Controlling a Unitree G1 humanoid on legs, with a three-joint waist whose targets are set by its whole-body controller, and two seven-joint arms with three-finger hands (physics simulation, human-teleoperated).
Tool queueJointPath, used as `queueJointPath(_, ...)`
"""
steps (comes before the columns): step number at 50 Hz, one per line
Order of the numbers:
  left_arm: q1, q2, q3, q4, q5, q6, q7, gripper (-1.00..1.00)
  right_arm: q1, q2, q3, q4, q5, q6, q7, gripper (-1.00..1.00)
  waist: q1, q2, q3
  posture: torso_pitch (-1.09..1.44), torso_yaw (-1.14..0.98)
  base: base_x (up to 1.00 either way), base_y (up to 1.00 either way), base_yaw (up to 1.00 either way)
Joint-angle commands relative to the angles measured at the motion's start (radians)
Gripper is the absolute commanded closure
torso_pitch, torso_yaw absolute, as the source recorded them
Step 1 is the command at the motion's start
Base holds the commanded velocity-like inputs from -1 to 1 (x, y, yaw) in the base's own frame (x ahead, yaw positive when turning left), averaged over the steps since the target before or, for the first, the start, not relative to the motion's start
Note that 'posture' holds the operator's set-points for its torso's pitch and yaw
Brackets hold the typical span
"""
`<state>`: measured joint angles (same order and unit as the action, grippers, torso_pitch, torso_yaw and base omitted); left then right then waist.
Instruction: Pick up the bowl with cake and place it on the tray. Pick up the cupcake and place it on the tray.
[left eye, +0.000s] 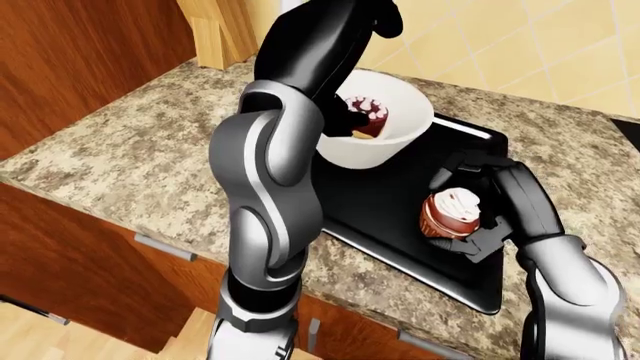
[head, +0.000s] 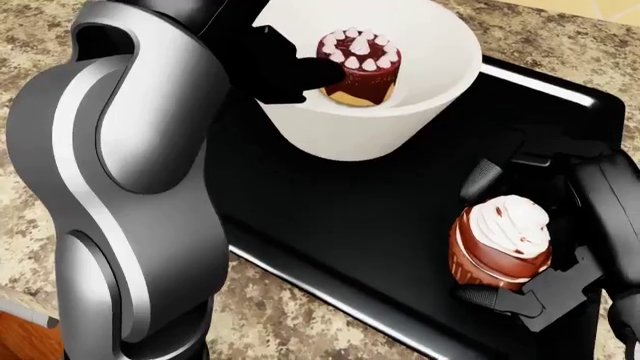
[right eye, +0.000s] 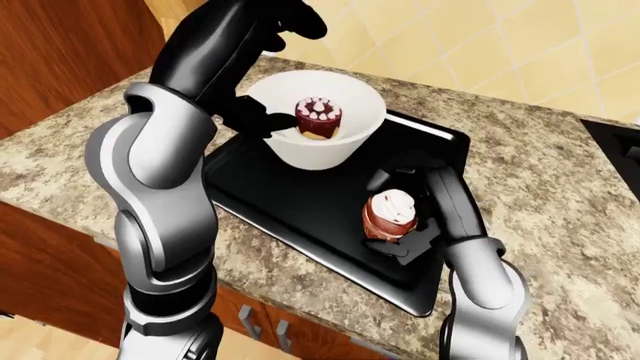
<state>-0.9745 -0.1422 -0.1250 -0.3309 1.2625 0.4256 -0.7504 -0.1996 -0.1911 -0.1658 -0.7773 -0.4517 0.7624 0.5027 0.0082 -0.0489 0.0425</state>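
A white bowl (head: 400, 112) holding a small chocolate cake (head: 358, 64) is at the top left of the black tray (head: 340, 225). My left hand (head: 290, 75) is shut on the bowl's left rim, with dark fingers reaching inside beside the cake. Whether the bowl rests on the tray or hangs just above it, I cannot tell. My right hand (head: 512, 244) is shut on the cupcake (head: 498, 240), brown with white frosting, upright and low over the tray's right part. My grey left arm (head: 130, 187) hides the tray's left edge.
The tray lies on a speckled granite counter (right eye: 560, 217). Wooden cabinets (left eye: 80, 52) stand at the left and a tiled wall (right eye: 480, 45) along the top. A black fixture (right eye: 618, 146) shows at the right edge. The counter's near edge drops to drawers (left eye: 110, 262).
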Motion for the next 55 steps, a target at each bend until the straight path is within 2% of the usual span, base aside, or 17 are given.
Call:
queueJointPath(1, -0.031, 0.0, 0.002, -0.021, 0.003, -0.011, 0.016, -0.22, -0.019, -0.006, -0.008, -0.028, -0.008, -0.027, -0.008, 0.67, 0.001, -0.002, -0.021, 0.0, 0.0, 0.0, 0.0, 0.0)
queueJointPath(9, -0.031, -0.001, 0.002, -0.02, 0.004, -0.012, 0.017, -0.22, -0.015, -0.001, -0.007, -0.026, -0.015, -0.035, 0.001, 0.25, 0.0, -0.002, -0.023, 0.0, 0.0, 0.0, 0.0, 0.0)
queueJointPath(17, -0.032, 0.003, 0.004, -0.019, 0.002, -0.012, 0.019, -0.22, -0.014, 0.002, -0.007, -0.021, -0.018, -0.042, 0.004, 0.1, -0.001, -0.001, -0.023, 0.0, 0.0, 0.0, 0.0, 0.0)
queueJointPath(19, -0.032, 0.004, 0.005, -0.022, 0.002, -0.012, 0.017, -0.22, -0.011, 0.002, -0.006, -0.026, -0.02, -0.042, 0.008, -0.07, -0.001, -0.001, -0.023, 0.0, 0.0, 0.0, 0.0, 0.0)
queueJointPath(22, -0.03, 0.005, 0.005, -0.021, 0.001, -0.012, 0.019, -0.22, -0.011, 0.002, -0.007, -0.028, -0.021, -0.04, 0.011, -0.15, -0.001, -0.001, -0.023, 0.0, 0.0, 0.0, 0.0, 0.0)
queueJointPath(27, -0.03, 0.005, 0.006, -0.017, -0.002, -0.012, 0.022, -0.22, -0.008, 0.001, -0.014, -0.031, -0.018, -0.041, 0.018, -0.54, 0.0, 0.0, -0.023, 0.0, 0.0, 0.0, 0.0, 0.0)
queueJointPath(28, -0.03, 0.005, 0.005, -0.017, -0.002, -0.012, 0.022, -0.23, -0.007, 0.001, -0.014, -0.033, -0.018, -0.042, 0.02, -0.67, 0.0, 0.0, -0.023, 0.0, 0.0, 0.0, 0.0, 0.0)
queueJointPath(32, -0.031, 0.004, 0.004, -0.02, 0.0, -0.009, 0.019, -0.23, -0.004, 0.001, -0.015, -0.04, -0.019, -0.038, 0.024, -0.69, 0.0, 0.0, -0.024, 0.0, 0.0, 0.0, 0.0, 0.0)
queueJointPath(37, -0.028, 0.003, 0.003, -0.024, 0.002, -0.009, 0.017, -0.23, -0.005, -0.003, -0.026, -0.047, -0.016, -0.034, 0.031, -0.63, 0.0, 0.001, -0.023, 0.0, 0.0, 0.0, 0.0, 0.0)
queueJointPath(43, -0.024, 0.0, 0.001, -0.031, 0.008, -0.01, 0.009, -0.25, -0.04, -0.042, -0.077, -0.15, -0.012, 0.078, 0.085, -0.51, 0.001, 0.001, -0.023, 0.0, 0.0, 0.0, 0.0, 0.0)
queueJointPath(52, -0.02, -0.005, 0.001, -0.055, 0.013, -0.001, -0.011, -0.36, -0.123, -0.131, -0.156, -0.223, 0.026, 0.217, 0.118, -0.51, 0.003, -0.004, -0.019, 0.0, 0.0, 0.0, 0.0, 0.0)
queueJointPath(54, -0.022, -0.01, -0.001, -0.067, 0.017, 0.006, -0.023, -0.5, -0.139, -0.149, -0.17, -0.236, 0.036, 0.245, 0.12, -0.52, 0.003, -0.005, -0.018, 0.0, 0.0, 0.0, 0.0, 0.0)
queueJointPath(55, -0.021, -0.009, 0.0, -0.068, 0.016, 0.005, -0.021, -0.77, -0.152, -0.162, -0.178, -0.25, 0.041, 0.273, 0.125, -0.55, 0.004, -0.006, -0.017, 0.0, 0.0, 0.0, 0.0, 0.0)
